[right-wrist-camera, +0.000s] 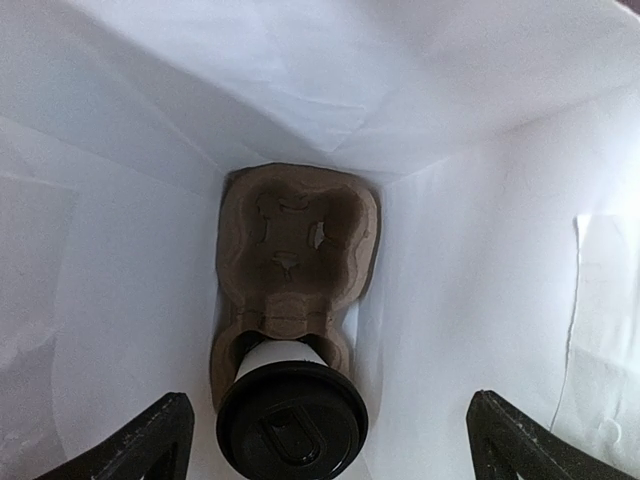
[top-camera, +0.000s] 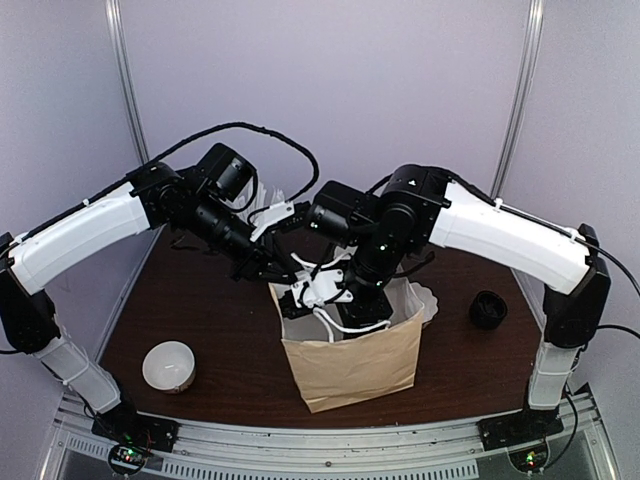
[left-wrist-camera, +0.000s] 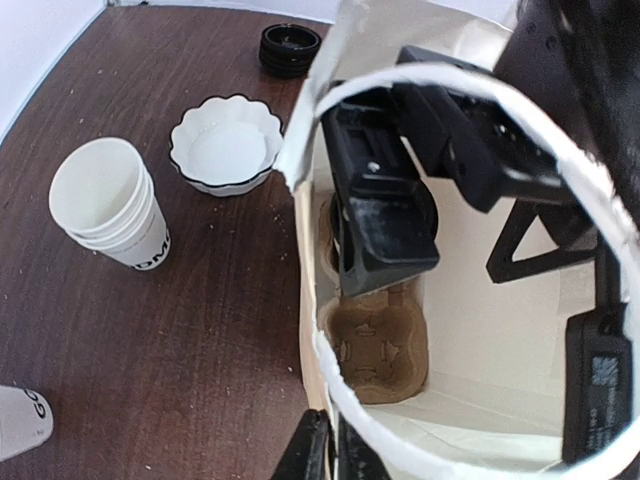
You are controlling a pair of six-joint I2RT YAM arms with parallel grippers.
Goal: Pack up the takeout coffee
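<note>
The takeout coffee (right-wrist-camera: 292, 425) is standing inside the paper bag (top-camera: 350, 370), seated upright in one cell of the pulp carrier (right-wrist-camera: 295, 250) that is lying on the bag's floor. The other cell is showing empty. The black domed lid is sitting on the cup, so the placement step is judged complete.

The right gripper (right-wrist-camera: 328, 405) is hanging inside the bag directly above the coffee. Its fingers (right-wrist-camera: 150, 440) are spread wide to either side of the lid, touching neither lid nor cup and gripping nothing.

The left gripper (left-wrist-camera: 328, 455) is working at the bag's rear left corner. Its fingers are drawn almost together and are appearing to pinch the bag's wall, holding the mouth open.

Outside the bag, a stack of lidless cups (top-camera: 168, 365) is standing behind it, a stack of loose lids (top-camera: 488, 310) to its right, and a white scalloped dish (top-camera: 428, 298) just behind its right edge.

Work left, as judged:
- lifting the right gripper clear of the bag without catching the wall or tipping the cup
- releasing the rim
</note>
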